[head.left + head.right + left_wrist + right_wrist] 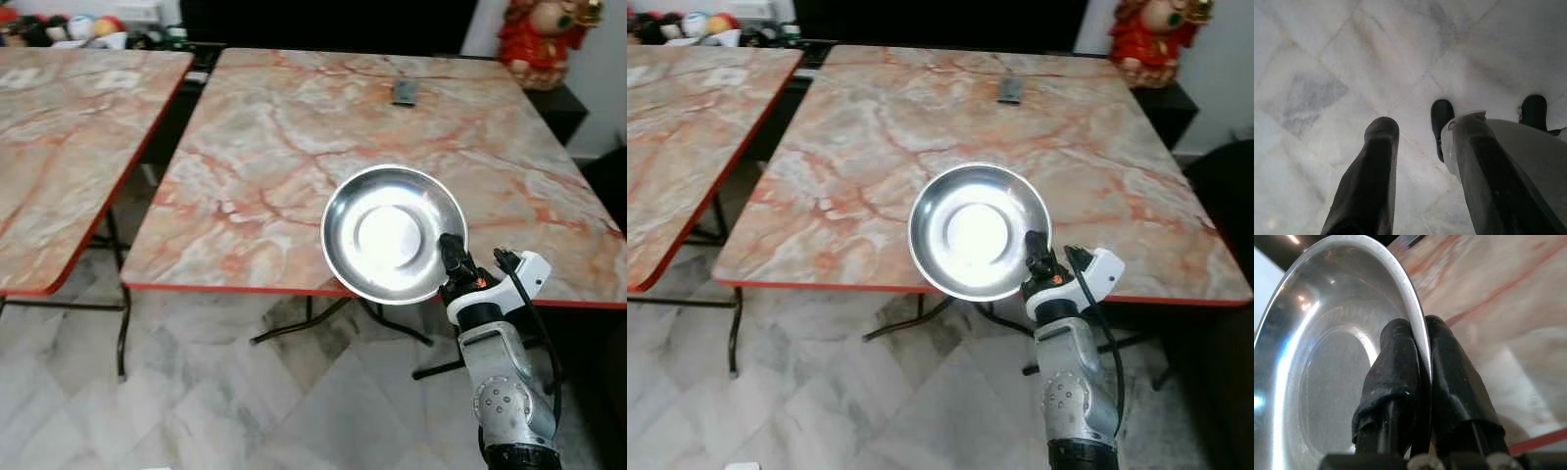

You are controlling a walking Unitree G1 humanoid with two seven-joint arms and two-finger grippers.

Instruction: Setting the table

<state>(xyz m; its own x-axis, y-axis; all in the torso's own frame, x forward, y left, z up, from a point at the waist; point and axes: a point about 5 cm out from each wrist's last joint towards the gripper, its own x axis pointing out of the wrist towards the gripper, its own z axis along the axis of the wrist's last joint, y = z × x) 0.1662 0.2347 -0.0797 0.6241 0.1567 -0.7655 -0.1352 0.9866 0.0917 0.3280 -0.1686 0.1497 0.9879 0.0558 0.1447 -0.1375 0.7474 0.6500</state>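
Note:
A round steel plate [392, 233] hangs over the near edge of the marble table [294, 157] with its red rim. My right gripper [451, 253] is shut on the plate's right-hand rim; in the right wrist view the two black fingers [1400, 362] pinch the thin edge of the steel plate [1317, 362], one inside and one outside. My left gripper [1422, 134] hangs over the tiled floor with its fingers apart and nothing between them.
A small dark object [405, 92] lies at the far middle of the table. A second marble table [59, 137] stands to the left across a gap. A red figurine [539, 34] stands at the back right. Folding table legs [313, 323] stand on the marble floor below.

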